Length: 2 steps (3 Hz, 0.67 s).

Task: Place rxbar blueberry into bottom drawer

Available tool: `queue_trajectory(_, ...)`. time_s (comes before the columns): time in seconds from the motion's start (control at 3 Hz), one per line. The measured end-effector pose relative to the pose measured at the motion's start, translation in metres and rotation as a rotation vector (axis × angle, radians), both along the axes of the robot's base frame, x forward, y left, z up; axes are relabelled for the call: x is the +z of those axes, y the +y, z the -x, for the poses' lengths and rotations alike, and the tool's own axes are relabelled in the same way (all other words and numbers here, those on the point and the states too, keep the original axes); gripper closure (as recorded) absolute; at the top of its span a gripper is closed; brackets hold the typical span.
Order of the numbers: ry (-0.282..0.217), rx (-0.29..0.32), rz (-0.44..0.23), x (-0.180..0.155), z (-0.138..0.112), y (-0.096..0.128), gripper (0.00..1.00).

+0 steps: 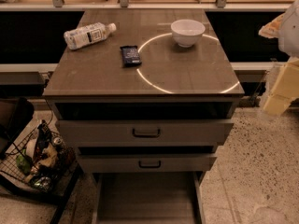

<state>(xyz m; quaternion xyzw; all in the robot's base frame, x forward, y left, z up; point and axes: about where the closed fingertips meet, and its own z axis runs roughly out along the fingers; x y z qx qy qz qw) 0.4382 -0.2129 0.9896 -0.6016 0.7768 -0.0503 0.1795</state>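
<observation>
The rxbar blueberry [130,55] lies flat on the grey cabinet top [103,73], left of centre, in a dark navy wrapper. The bottom drawer [147,197] is pulled out at floor level, and its flat grey floor shows nothing on it. My gripper [279,91] hangs at the right edge of the view, beside and beyond the cabinet's right side. It is well apart from the bar and holds nothing that I can see.
A clear water bottle [88,34] lies on its side at the top's back left. A white bowl [187,31] stands at the back right. The two upper drawers [146,133] have dark handles. A wire basket of items [37,164] stands on the floor at left.
</observation>
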Motion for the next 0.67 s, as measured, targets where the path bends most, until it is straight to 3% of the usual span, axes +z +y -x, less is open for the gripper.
queue_trajectory(0.33, -0.015, -0.009, -0.004, 0.003, -0.001, 0.0, 0.0)
queue_trajectory(0.67, -0.068, -0.05, -0.051, 0.002, -0.019, 0.007, 0.0)
